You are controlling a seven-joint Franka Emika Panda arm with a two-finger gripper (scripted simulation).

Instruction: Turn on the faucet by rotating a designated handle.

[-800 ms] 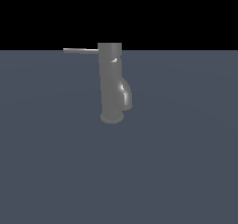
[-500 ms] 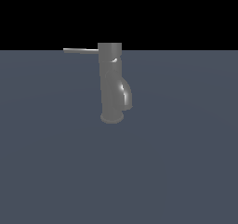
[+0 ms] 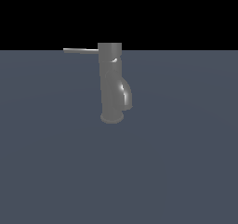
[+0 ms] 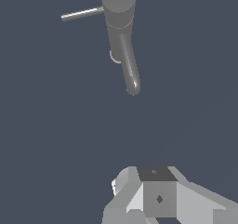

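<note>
Basically: handle is a thin rigid metal rod in the upper left of the exterior frame, sticking out from the faucet cap toward that view's left. Faucet stands upright at upper centre on the bench, spout bulging right. Looks glossy, likely slippery; fixed base, so it should only pivot. Best contact near the rod's free tip for leverage. Hand: only its body shows, well apart from the faucet; can't tell its state.
</note>
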